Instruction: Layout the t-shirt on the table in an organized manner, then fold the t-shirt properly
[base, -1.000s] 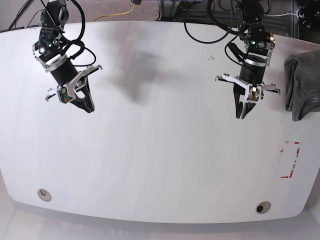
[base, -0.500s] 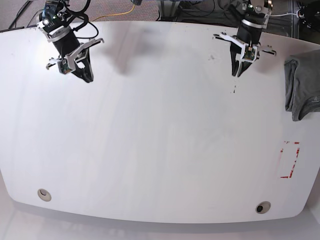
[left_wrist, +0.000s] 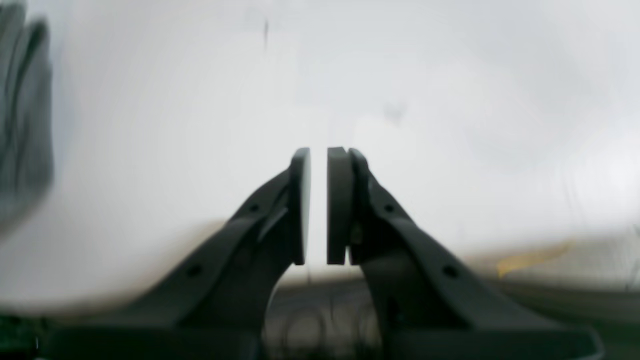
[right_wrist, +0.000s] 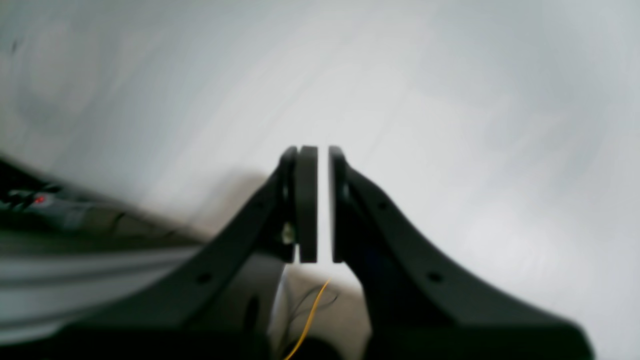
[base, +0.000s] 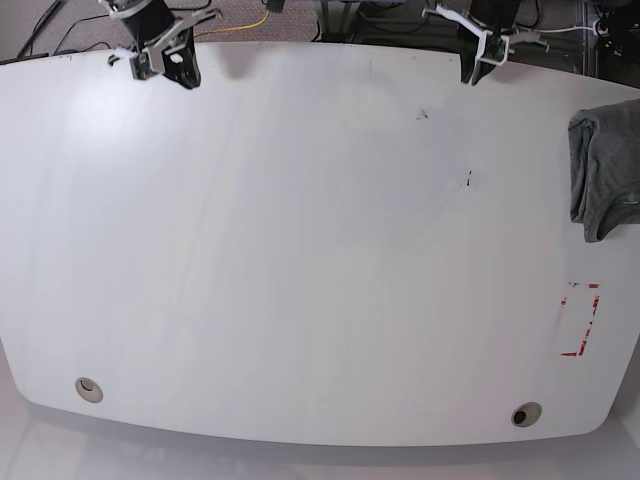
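Observation:
The grey t-shirt (base: 604, 170) lies folded in a compact pile at the right edge of the white table (base: 300, 250). In the left wrist view the t-shirt (left_wrist: 25, 115) is a blurred grey mass at the far left. My left gripper (base: 469, 78) hangs over the table's far edge, well left of the shirt. Its pads (left_wrist: 300, 200) are nearly together with nothing between them, as the left gripper (left_wrist: 318, 150) shows in its own view. My right gripper (base: 186, 78) is at the far left corner. The right gripper (right_wrist: 322, 149) is shut too, on nothing.
A red tape rectangle (base: 580, 320) marks the table near the right front. Two round cable holes (base: 89, 389) (base: 526, 414) sit along the front edge. Small black marks (base: 422, 114) dot the far right part. A yellow cable (base: 245, 25) runs behind the table.
Both arms have pulled back from the middle of the table to its far edge. Both grippers stayed shut. The t-shirt has not moved.

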